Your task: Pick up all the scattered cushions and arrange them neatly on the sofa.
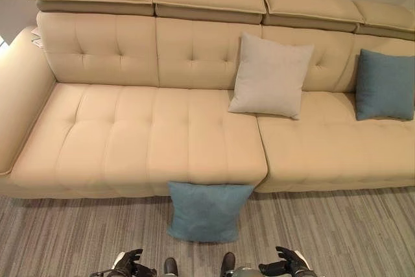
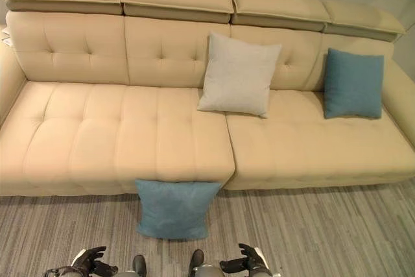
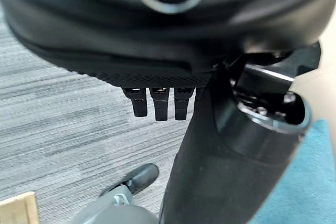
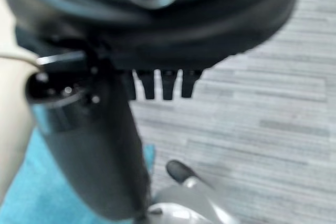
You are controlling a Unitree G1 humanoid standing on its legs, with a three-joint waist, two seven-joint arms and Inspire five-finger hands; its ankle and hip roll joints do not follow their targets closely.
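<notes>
**One cushion on the floor, two on the sofa**

While both hands hang low and empty, you have one blue floor cushion [image 1: 209,211] on the grey carpet [image 1: 78,235], propped against the sofa's [image 1: 130,137] front edge just left of the seam between the two seat sections. From your hands it sits at about 12 o'clock, with bare carpet on either side of it.

Your left hand [image 1: 128,263] shows at 7 o'clock of the head view, your right hand [image 1: 290,263] at 5 o'clock; each wrist view shows fingers [image 3: 160,106] hanging relaxed, gripping nothing, though the view is close and partly blocked, so this reads as likely.

On the seat, the beige cushion [image 1: 271,75] leans upright against the backrest near centre. The blue sofa cushion [image 1: 384,85] leans at 2 o'clock by the right edge. You have most of the left seat section free.
</notes>
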